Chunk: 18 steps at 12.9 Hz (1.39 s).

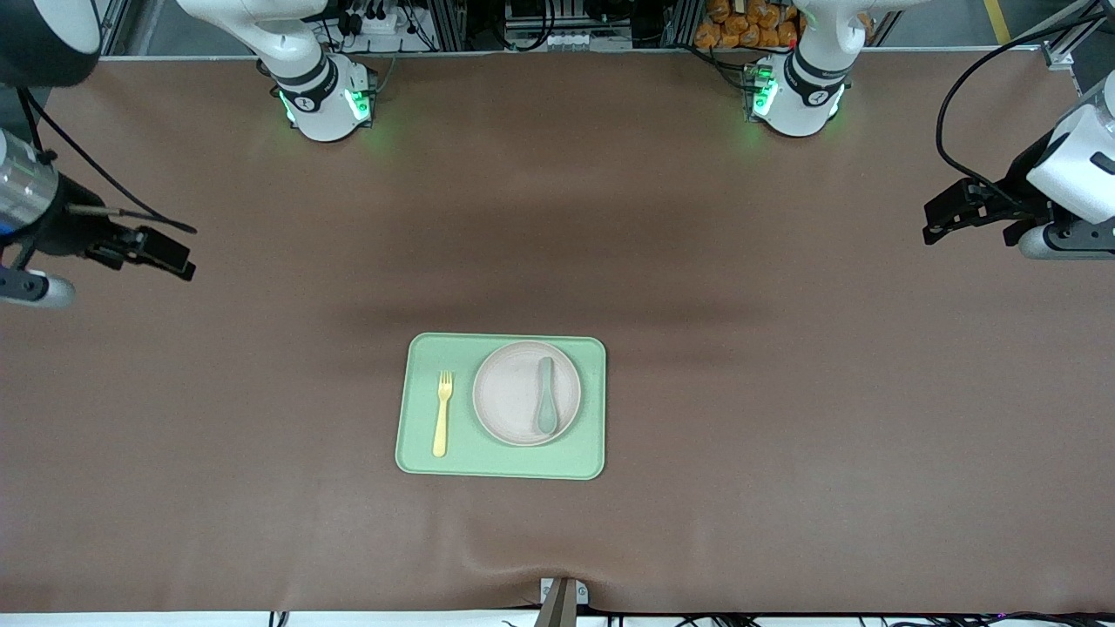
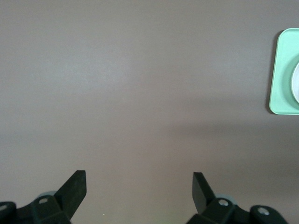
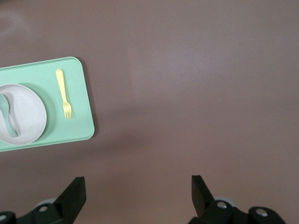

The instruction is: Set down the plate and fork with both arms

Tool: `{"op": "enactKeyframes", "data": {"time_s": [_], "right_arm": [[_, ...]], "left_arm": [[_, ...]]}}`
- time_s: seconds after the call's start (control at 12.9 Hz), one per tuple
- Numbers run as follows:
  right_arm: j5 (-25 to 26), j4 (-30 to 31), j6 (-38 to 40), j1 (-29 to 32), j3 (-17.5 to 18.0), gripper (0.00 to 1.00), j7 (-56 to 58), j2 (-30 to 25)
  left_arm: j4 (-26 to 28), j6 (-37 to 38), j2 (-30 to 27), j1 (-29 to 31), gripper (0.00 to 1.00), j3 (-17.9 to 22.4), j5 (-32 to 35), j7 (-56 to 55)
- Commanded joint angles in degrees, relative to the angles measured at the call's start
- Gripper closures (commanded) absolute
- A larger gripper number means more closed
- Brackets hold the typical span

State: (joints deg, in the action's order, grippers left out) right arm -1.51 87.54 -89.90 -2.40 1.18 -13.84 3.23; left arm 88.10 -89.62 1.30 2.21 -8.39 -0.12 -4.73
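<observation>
On the pale green rectangular tray (image 1: 501,466): speckled off-white round plate (image 1: 514,401) carrying a grey-green spoon (image 1: 546,396), pale yellow plastic fork (image 1: 443,413) beside it. Left gripper (image 1: 949,216) waits over one table end, right gripper (image 1: 161,248) moves over the other — jaws wide, empty. Risk: lifting the plate may tip the loose spoon off.

Two white jointed arms with black end effectors

Each arm (image 1: 305,83) has a glossy white rounded shell, black bands at the joints and a green-lit base (image 1: 788,100). The left end effector (image 1: 945,218) is black and angular, with a black cable looping over it; the right end effector (image 1: 161,252) is likewise black, below a silver-grey wrist section, with thin black cables trailing. Wrist views show flat, black, wedge-tipped fingers (image 2: 74,186) with small round screws.
</observation>
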Motion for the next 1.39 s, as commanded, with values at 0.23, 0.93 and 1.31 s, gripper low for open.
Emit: {"op": "enactKeyframes", "data": {"time_s": [0.23,0.93,1.31], "right_arm": [[1.9,6.3,-1.7,1.4,0.7,0.00,3.8,-6.0],[1.7,-0.6,1.6,4.4,0.7,0.00,8.6,-3.3],[1.6,-0.5,3.6,3.8,0.8,0.00,9.3,-3.4]], "left_arm": [[-0.5,1.1,-0.3,0.5,0.00,-0.3,-0.9,0.9],[-0.4,2.0,-0.9,0.4,0.00,-0.3,-0.8,0.9],[1.7,2.3,-3.1,0.4,0.00,-0.4,-0.8,0.8]]}}
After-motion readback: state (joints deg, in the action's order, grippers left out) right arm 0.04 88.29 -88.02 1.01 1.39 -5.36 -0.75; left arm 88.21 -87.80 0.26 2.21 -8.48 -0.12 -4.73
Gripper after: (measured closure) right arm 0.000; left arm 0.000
